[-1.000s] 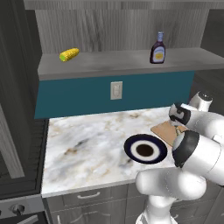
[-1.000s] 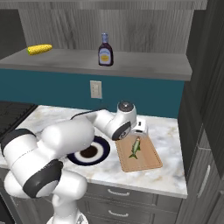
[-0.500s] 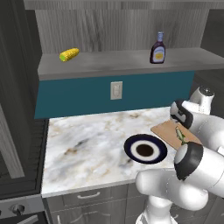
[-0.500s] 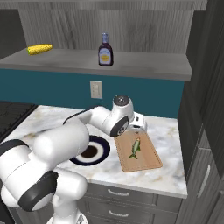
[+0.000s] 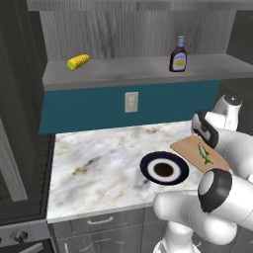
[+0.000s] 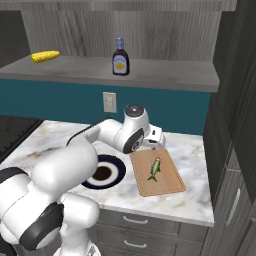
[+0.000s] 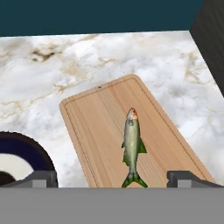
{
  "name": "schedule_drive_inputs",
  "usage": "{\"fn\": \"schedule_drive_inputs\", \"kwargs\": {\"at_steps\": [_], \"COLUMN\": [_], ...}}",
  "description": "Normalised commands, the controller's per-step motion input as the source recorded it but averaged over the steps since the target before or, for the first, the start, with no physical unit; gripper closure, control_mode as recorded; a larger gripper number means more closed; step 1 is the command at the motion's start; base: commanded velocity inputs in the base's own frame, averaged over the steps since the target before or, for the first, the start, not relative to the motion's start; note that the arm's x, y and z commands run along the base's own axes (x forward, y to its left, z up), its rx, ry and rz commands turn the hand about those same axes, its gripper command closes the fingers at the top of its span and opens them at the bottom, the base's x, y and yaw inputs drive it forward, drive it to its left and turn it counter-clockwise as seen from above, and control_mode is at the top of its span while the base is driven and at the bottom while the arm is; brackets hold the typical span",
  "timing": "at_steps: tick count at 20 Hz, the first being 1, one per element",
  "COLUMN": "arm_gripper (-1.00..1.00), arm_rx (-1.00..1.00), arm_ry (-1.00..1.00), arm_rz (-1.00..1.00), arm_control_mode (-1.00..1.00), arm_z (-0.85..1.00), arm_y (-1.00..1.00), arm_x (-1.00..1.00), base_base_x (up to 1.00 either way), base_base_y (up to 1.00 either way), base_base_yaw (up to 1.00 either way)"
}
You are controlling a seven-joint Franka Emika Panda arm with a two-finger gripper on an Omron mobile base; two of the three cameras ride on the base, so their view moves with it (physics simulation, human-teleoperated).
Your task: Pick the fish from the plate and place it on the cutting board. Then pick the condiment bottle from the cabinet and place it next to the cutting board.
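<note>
With fish (image 7: 132, 148) laid on board (image 7: 100, 118), hand (image 7: 111, 178) spread, empty; next, bottle (image 6: 119, 57): rigid, slick, best gripped mid-body.

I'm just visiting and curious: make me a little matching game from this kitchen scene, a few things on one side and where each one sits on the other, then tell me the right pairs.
Things:
1. fish
2. condiment bottle
3. plate
4. corn cob

Places:
A. left end of the cabinet shelf
B. on the marble counter, left of the cutting board
C. lying on the cutting board
D. standing upright near the middle of the shelf

Pairs: 1-C, 2-D, 3-B, 4-A
</note>
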Motion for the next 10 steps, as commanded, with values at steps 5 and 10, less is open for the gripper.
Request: {"fn": "schedule_drive_inputs", "kwargs": {"at_steps": [5,10], "arm_gripper": [-1.00,-1.00], "arm_rx": [0.00,0.00], "arm_ry": [0.00,0.00], "arm_rz": [-0.01,-0.01], "arm_control_mode": [-1.00,-1.00], "arm_z": [0.13,0.13], "arm_y": [0.06,0.07], "arm_x": [-0.10,-0.15], "base_base_x": [0.00,0.00], "base_base_y": [0.00,0.00], "base_base_yaw": [0.00,0.00]}}
